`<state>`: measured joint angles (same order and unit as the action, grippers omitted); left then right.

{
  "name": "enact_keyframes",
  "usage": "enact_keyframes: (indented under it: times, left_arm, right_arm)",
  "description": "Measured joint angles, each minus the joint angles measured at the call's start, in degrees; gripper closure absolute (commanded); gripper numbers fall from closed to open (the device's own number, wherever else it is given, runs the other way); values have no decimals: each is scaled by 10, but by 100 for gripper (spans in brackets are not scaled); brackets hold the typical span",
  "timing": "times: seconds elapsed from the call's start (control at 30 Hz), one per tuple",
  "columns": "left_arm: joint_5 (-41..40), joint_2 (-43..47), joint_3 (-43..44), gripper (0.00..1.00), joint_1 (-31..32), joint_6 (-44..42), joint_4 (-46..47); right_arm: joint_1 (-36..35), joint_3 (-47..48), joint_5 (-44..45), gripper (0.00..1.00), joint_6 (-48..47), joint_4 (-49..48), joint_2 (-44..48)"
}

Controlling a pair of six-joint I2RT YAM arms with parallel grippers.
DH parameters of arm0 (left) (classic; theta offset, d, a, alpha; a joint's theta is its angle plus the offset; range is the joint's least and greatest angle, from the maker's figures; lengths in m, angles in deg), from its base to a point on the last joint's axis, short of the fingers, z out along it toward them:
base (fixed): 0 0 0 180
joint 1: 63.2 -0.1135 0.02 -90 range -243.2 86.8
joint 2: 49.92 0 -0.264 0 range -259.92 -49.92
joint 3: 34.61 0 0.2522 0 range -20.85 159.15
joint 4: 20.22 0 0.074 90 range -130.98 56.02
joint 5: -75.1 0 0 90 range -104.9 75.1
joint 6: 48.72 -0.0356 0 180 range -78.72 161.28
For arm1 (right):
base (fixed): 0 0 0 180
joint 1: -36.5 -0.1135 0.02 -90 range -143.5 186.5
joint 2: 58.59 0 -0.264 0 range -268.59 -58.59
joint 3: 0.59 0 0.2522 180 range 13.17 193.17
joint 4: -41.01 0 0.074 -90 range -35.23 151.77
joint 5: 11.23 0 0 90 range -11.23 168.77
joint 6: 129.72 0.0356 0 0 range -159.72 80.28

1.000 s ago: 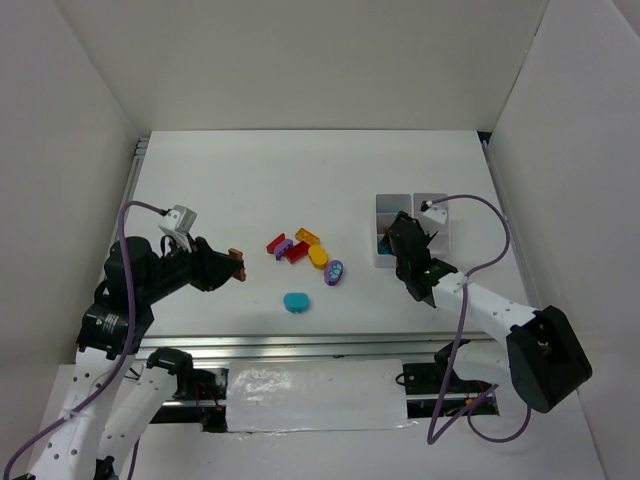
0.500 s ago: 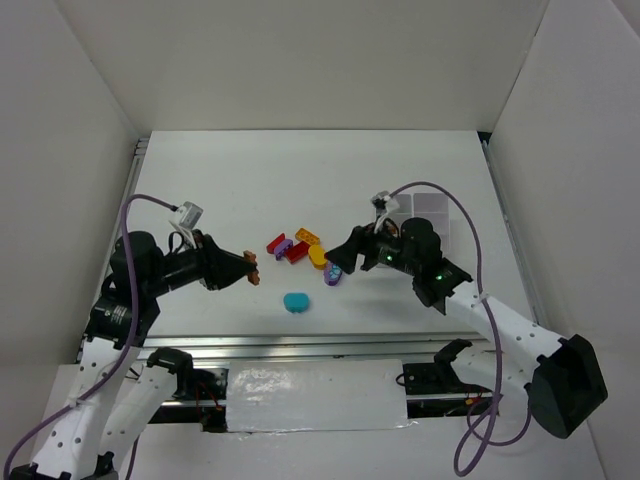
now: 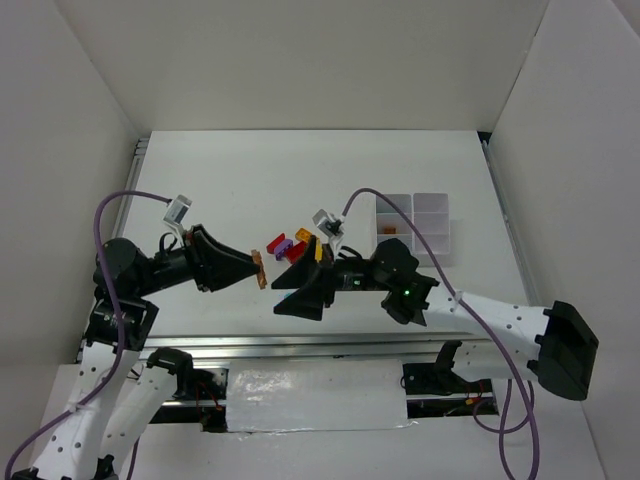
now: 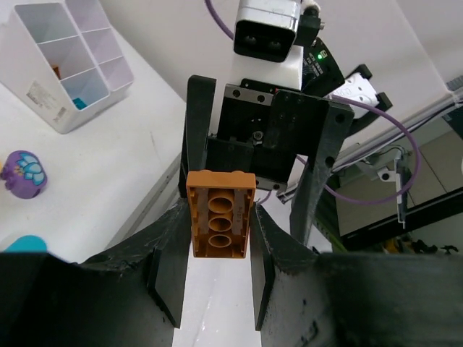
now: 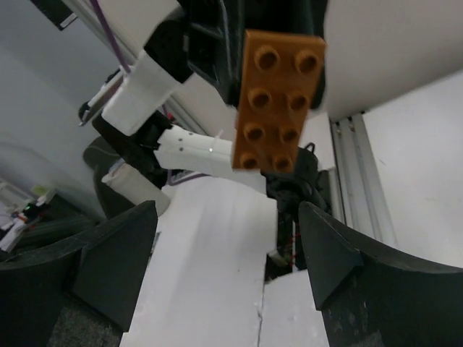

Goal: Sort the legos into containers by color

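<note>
White table, plain white walls (even light), perhaps a metal rail nearest.

orange brick aloft; loose legos left of tray

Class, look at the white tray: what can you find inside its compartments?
Inside the white tray, an orange piece sits in one compartment and a teal piece in the next. Its walls partly hide the other compartments' floors.

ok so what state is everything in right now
left gripper: shut on the orange brick
orange brick: held off the table, studs facing the right gripper
right gripper: open, empty
white tray: upright, partly filled
loose bricks: lying unsorted on the table
</note>
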<state>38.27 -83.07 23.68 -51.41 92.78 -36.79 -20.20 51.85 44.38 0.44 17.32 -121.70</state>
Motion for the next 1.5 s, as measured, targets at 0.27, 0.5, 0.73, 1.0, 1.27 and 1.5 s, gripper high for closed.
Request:
enact_keyframes:
  times: [0.27,0.5,0.73,1.0,1.27,1.5]
  left_arm:
    - [26,13,-18,100,0,56,48]
    - [37,19,-18,100,0,57,68]
    - [30,20,-15,31,0,48,50]
    - [-243,9,110,0,3,-76,-223]
    - [-537,31,129,0,3,-168,-355]
    - [-582,49,77,1,3,-197,-389]
  right_arm:
    - [-31,71,26,26,22,-32,-82]
    - [-30,92,41,74,26,-24,-85]
    - [-30,93,41,99,32,-20,-85]
    - [-13,57,142,100,38,56,-57]
    - [227,-7,271,100,173,252,-19]
    - [333,-37,337,100,268,352,-2]
